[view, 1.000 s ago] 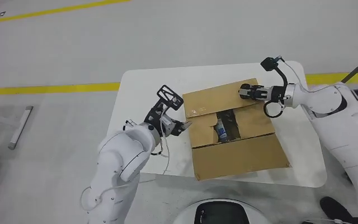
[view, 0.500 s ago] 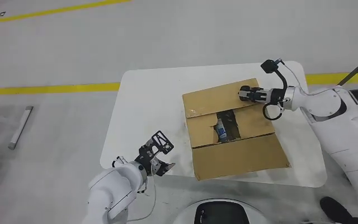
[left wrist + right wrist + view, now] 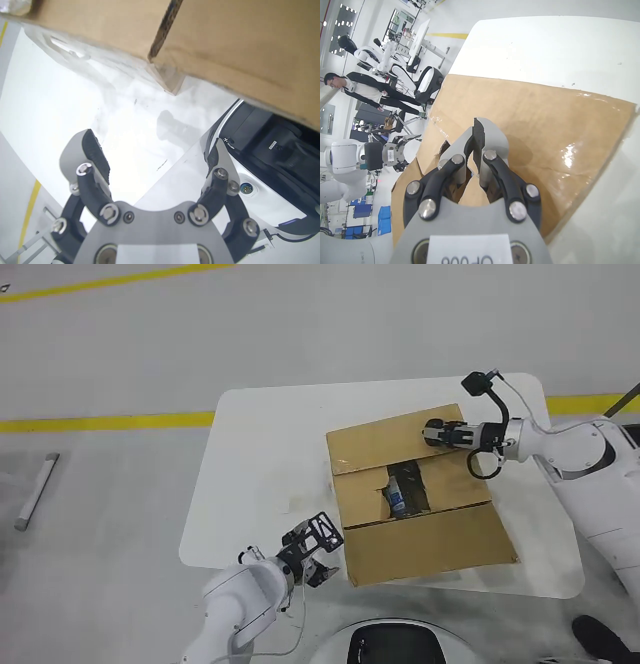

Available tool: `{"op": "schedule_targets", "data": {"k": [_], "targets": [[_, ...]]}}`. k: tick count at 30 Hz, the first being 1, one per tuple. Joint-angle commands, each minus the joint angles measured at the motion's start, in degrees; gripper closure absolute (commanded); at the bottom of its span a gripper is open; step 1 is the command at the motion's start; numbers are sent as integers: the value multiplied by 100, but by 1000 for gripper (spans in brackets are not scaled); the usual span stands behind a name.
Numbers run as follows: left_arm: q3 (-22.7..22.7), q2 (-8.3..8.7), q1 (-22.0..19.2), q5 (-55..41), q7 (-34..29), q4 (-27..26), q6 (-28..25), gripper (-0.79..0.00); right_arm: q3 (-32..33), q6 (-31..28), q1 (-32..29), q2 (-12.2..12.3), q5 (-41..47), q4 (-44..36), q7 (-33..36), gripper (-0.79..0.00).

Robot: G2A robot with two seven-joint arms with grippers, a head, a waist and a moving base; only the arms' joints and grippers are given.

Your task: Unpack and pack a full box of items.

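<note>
Sitting on the white round-cornered table (image 3: 255, 454) is the brown cardboard box (image 3: 425, 549), towards the table's right half, its top flaps mostly folded down. A dark gap between the flaps in the middle shows a small clear bottle with a blue label (image 3: 397, 497) inside the box.

The right gripper (image 3: 430, 431) lies over the far flap, close to the box's far right corner. In the right wrist view its fingers (image 3: 478, 135) are drawn close together with only a thin slit between them, and I cannot see anything held there; the glossy cardboard (image 3: 545, 125) lies right under them, with the bare table (image 3: 532, 50) beyond.

The left gripper (image 3: 322, 562) is at the near edge of the table, just beside the box's near left corner and apart from it. The left wrist view shows this gripper (image 3: 152, 142) spread wide and empty, with the white tabletop (image 3: 75, 100) between the fingers and the box's lower corner (image 3: 172, 85) ahead of them
</note>
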Motion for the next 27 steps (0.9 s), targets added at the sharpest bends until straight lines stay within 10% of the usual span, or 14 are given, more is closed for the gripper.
{"op": "schedule_targets", "data": {"k": [1, 18, 27], "targets": [[17, -2, -73, -74, 81, -43, 72, -785, 17, 1, -12, 10, -4, 33, 3, 0], [-42, -23, -631, -931, 624, -75, 844, -785, 119, 12, -23, 68, 102, -2, 31, 0], [526, -141, -1568, -401, 760, 745, 1679, -785, 675, 238, 103, 174, -139, 58, -756, 0]]}}
